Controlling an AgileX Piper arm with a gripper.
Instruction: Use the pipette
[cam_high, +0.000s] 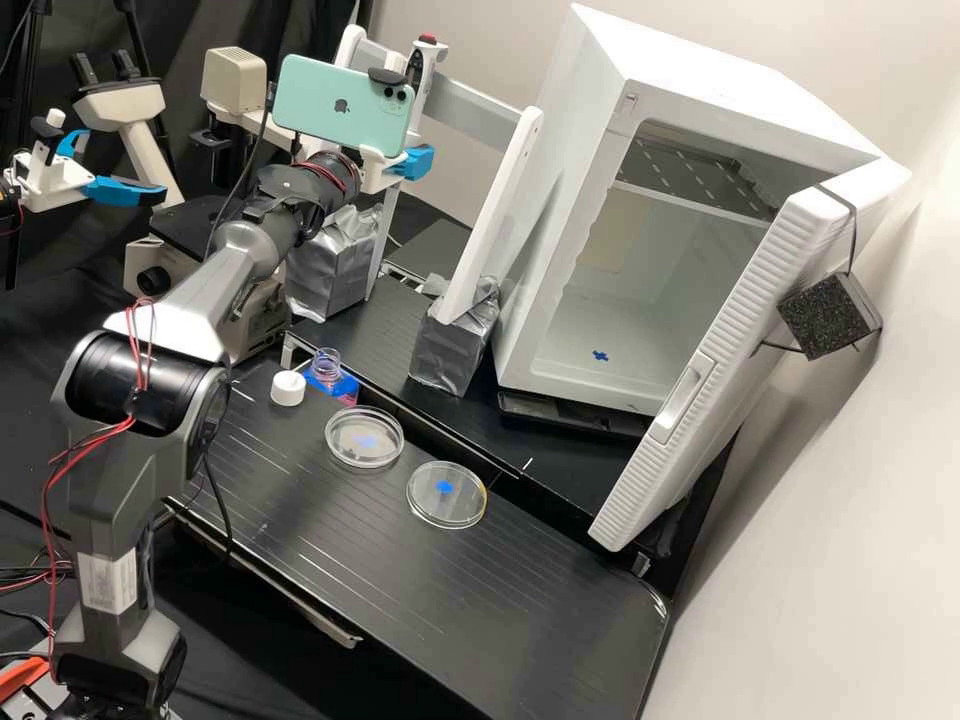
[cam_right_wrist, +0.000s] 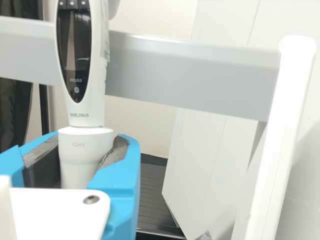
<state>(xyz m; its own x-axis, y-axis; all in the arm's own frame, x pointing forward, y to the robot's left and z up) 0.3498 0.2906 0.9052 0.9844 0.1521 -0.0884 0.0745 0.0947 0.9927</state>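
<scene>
Between two blue fingers (cam_high: 415, 163), one pipette (cam_right_wrist: 83, 112), seemingly gripped.

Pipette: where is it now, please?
In the high view, the pipette stands just right of the green phone; in the wrist view, it is upright between the jaws.

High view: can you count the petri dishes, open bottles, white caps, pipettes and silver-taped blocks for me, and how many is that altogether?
Petri dishes: 2
Open bottle: 1
White cap: 1
Pipette: 1
Silver-taped blocks: 2
Total: 7
</scene>
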